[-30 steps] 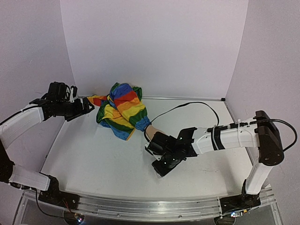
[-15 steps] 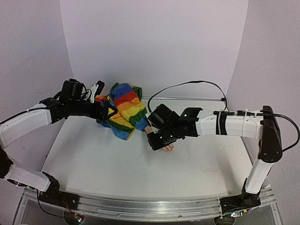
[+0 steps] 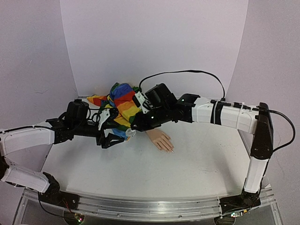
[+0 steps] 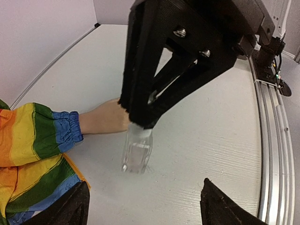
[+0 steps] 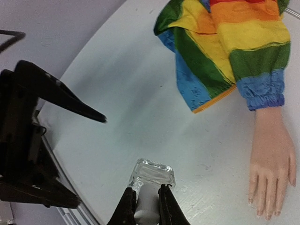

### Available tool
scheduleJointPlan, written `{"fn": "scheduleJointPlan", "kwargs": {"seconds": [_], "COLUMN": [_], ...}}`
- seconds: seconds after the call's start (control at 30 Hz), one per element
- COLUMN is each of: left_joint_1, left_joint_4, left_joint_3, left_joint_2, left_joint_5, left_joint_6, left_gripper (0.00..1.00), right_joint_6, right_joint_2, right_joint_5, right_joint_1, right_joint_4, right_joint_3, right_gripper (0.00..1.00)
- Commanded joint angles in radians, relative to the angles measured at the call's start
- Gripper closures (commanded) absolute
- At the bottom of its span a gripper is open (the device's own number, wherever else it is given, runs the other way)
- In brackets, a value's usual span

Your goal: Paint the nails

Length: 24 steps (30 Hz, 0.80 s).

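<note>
Nails (image 5: pixel 262 210) tip the mannequin hand (image 3: pixel 160 139) lying on the surface (image 3: pixel 197 168), beside the bottle (image 4: pixel 137 152) that the right gripper (image 5: pixel 146 199) clenches by its cap (image 5: pixel 144 207). The spread left gripper (image 4: pixel 143 187) should close squarely on the clear body before any twisting. Half a second ago the right gripper hung over that hand.

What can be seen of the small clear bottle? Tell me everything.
The small clear bottle looks like glass or clear plastic, with a squarish body. It stands upright on the white table, beside the wrist of the mannequin hand. The right gripper is clamped on its white cap from above.
</note>
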Motion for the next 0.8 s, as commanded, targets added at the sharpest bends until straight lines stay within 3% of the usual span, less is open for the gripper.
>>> {"fn": "scheduleJointPlan", "kwargs": {"seconds": [0.0, 0.4, 0.77], "left_joint_1": [-0.031, -0.049, -0.050], "left_joint_4": [0.102, 0.103, 0.099], "left_joint_3": [-0.013, -0.014, 0.002], "left_joint_2": [-0.004, -0.001, 0.015], "left_joint_5": [0.015, -0.054, -0.060], "left_joint_6": [0.124, 0.164, 0.155], "left_gripper": [0.20, 0.33, 0.51], "right_joint_6": [-0.012, 0.010, 0.006], "right_joint_2": [0.030, 0.016, 0.016], "right_joint_5": [-0.180, -0.219, -0.229], "right_joint_1": [0.006, 0.008, 0.009], "right_joint_4": [0.073, 0.142, 0.144], "right_joint_3": [0.068, 0.050, 0.058], "right_gripper": [1.00, 1.00, 1.00]}}
